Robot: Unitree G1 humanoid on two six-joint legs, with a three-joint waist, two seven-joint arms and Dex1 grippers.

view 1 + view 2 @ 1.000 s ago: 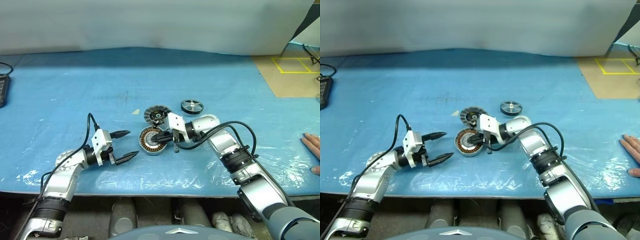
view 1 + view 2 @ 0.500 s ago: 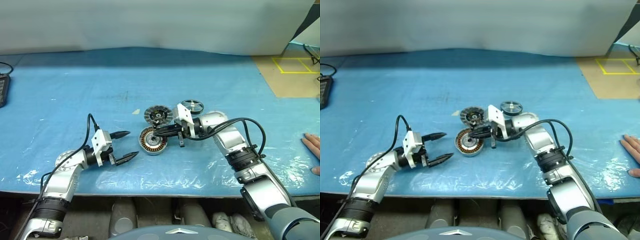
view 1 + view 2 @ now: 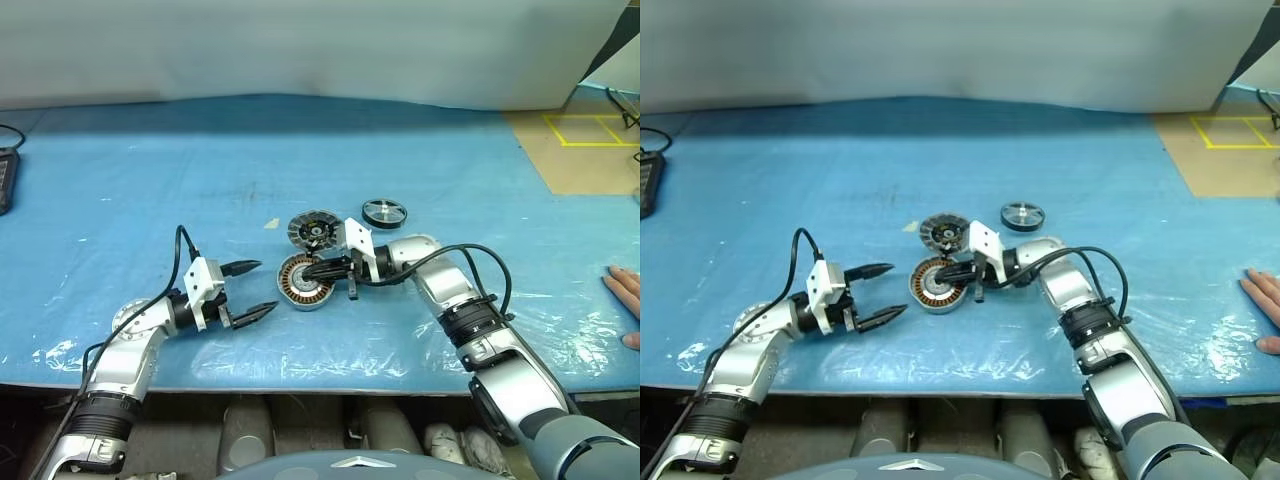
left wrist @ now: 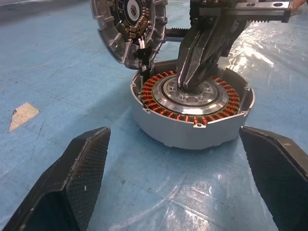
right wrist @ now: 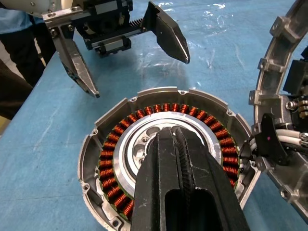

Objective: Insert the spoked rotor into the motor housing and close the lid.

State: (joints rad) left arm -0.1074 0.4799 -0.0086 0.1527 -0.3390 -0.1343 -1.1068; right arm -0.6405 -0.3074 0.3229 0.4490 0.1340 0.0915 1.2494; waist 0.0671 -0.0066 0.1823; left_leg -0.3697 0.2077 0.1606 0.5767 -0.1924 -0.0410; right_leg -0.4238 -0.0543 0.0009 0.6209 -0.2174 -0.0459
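Back from beside the spoked rotor (image 3: 384, 211), the right hand (image 3: 309, 270) again rests its closed fingertips on the pale centre of the motor housing (image 3: 303, 281), mid-surface (image 3: 150, 180). Against the housing's far edge leans the lid (image 3: 315, 229); the rotor lies toward the far right. Near the front edge, the left hand (image 3: 252, 290) hovers wide, empty.

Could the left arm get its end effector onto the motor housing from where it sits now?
Probably yes: the open left end effector faces the motor housing across bare table. But the shut right end effector rests over the housing's centre, crowding a grasp.
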